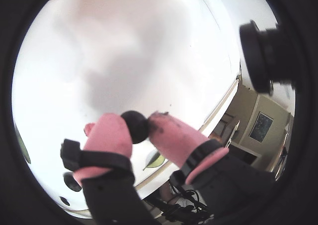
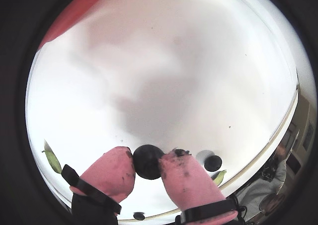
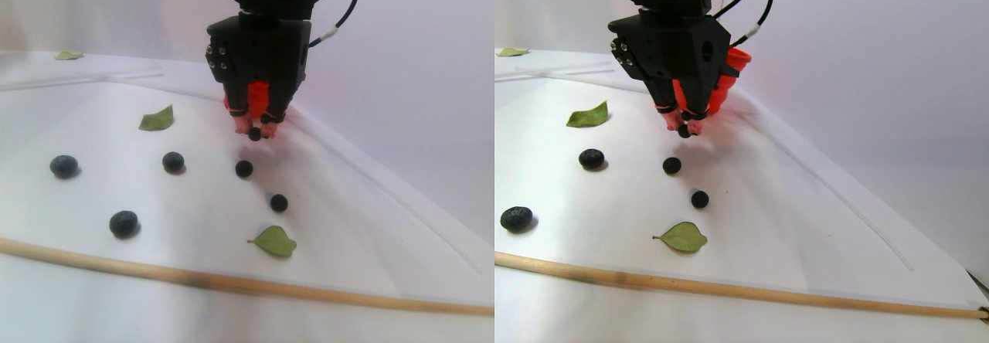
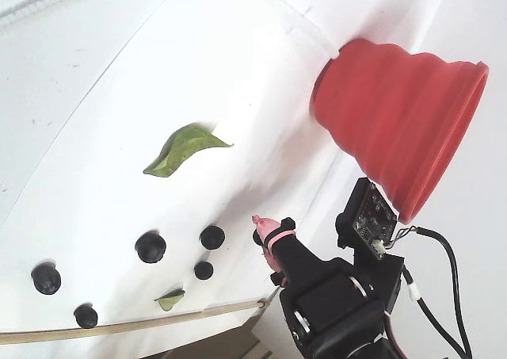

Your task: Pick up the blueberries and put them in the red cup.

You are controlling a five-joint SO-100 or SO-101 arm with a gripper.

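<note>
The claw (image 1: 140, 124) was closed around one blueberry (image 1: 135, 126), which sat between the two pink fingertips (image 2: 110, 168) in both wrist views. In the stereo pair view the claw hung just above the white table (image 3: 371, 235) with the berry at its tips. Five other blueberries (image 3: 172, 161) lay loose on the table in front of it, and two green leaves (image 3: 157, 119) lay among them. A thin wooden stick (image 3: 232, 283) lay along the near edge. In the fixed view the red cup (image 4: 400, 125) stood on the table close behind the claw.

White table (image 3: 371, 235): blueberries (image 3: 124, 223), leaves (image 3: 273, 240), stick (image 3: 232, 283)
</note>
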